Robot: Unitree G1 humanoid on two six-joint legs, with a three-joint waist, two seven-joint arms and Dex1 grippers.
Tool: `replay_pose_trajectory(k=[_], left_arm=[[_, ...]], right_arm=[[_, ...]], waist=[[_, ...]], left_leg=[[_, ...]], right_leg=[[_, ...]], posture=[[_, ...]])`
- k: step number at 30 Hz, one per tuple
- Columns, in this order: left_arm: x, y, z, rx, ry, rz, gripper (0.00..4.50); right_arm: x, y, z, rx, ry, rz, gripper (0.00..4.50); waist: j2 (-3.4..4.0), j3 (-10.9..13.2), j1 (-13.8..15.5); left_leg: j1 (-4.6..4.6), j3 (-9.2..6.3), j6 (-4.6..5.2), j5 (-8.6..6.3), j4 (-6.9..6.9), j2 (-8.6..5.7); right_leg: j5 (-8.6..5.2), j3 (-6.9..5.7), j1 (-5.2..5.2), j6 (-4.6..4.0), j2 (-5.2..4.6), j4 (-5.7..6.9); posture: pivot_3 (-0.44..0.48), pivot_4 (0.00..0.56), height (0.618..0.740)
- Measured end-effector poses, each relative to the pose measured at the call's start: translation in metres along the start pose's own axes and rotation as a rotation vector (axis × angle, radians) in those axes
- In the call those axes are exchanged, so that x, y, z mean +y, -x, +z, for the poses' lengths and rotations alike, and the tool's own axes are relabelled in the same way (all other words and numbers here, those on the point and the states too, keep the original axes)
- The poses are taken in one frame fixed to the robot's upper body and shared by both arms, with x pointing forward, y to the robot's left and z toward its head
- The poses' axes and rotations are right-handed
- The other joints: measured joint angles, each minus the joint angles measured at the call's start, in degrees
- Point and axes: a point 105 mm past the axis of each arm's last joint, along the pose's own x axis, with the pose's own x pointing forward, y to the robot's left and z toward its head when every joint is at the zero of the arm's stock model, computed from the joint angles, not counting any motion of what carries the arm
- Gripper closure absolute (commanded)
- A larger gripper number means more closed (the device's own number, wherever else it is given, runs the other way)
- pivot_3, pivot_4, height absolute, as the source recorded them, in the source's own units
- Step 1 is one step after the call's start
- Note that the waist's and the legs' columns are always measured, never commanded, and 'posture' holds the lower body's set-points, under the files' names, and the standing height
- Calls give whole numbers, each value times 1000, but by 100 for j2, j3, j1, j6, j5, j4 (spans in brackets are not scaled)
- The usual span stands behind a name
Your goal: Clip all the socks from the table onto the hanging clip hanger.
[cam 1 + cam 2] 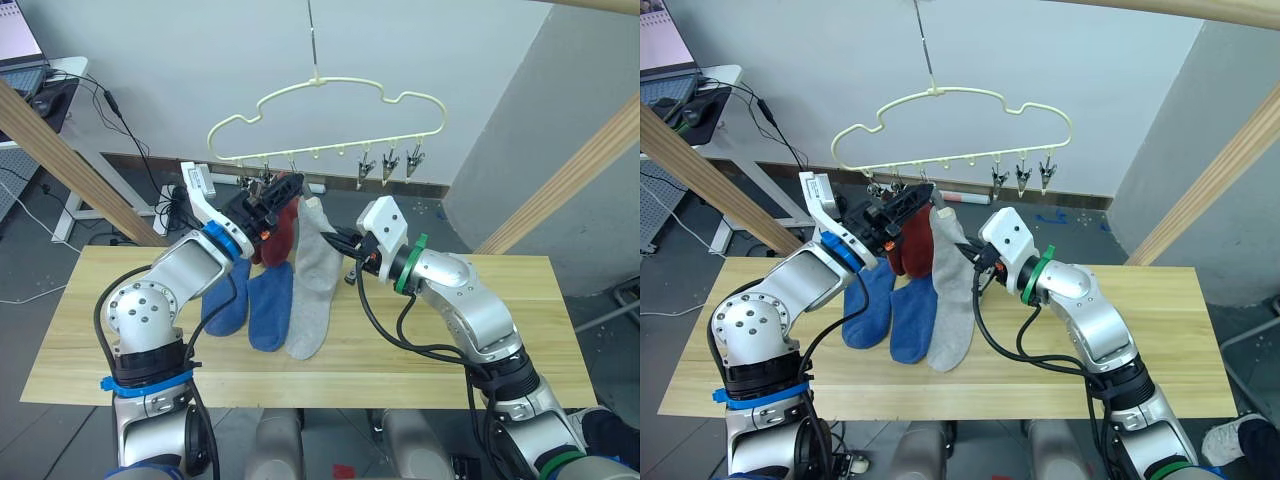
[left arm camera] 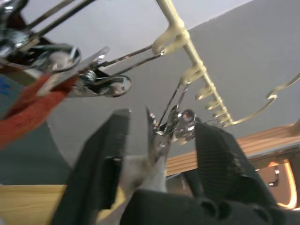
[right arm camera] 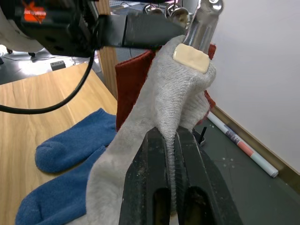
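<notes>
Head views: a cream clip hanger (image 1: 330, 110) hangs above a pale wooden bench (image 1: 480, 330); two blue socks (image 1: 270, 310) and the lower end of a grey sock (image 1: 315, 290) reach down to the bench, with a rust red sock (image 1: 283, 232) hanging behind them; the left hand (image 1: 283, 190) is raised to the hanger's clips, and the right hand (image 1: 338, 243) meets the grey sock near its top; three clips (image 1: 390, 165) at the hanger's right end hang empty.

Left wrist view: the left hand's fingers (image 2: 101, 164) are spread on either side of a metal clip (image 2: 161, 131), having let it go, with pale fabric just below; a neighbouring clip bites red fabric.

Right wrist view: the right hand (image 3: 171, 145) is clenched on a fold of the grey sock, whose cuff sits at the clip's jaws.

Judgement: the grey sock is being clipped; the left hand has let the clip bite; next, the right hand should let go.
</notes>
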Motion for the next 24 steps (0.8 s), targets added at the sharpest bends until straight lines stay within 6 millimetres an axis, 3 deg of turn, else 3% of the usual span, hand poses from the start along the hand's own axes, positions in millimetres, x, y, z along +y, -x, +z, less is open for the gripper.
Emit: replay_pose_trajectory(k=[6,9,12,24], left_arm=[[21,19,-38,207,-353,169,1945],[31,27,-41,211,-455,219,1945],[18,28,-36,180,-450,102,1945],[-44,39,-34,126,-683,-267,1945]], right_arm=[[-1,3,-20,36,-91,-81,2435],[-9,16,-35,86,-94,-165,2435],[-16,30,-35,89,-104,-248,2435],[-49,25,37,-115,-66,-494,2435]], waist=[[1,1,11],[1,1,27],[1,1,65],[0,0,29]], left_leg=[[-1,5,0,0,-12,0],[-5,6,0,0,-17,0],[-8,6,-1,0,-19,2],[-9,17,-2,1,-58,5]], right_leg=[[-1,5,-5,-1,-3,-12],[-2,4,-12,-3,-3,-13],[-4,1,-14,-6,-3,-14],[-6,9,-31,-9,-3,-27]], posture=[[74,301,740],[84,304,740],[84,305,740],[93,296,740]])
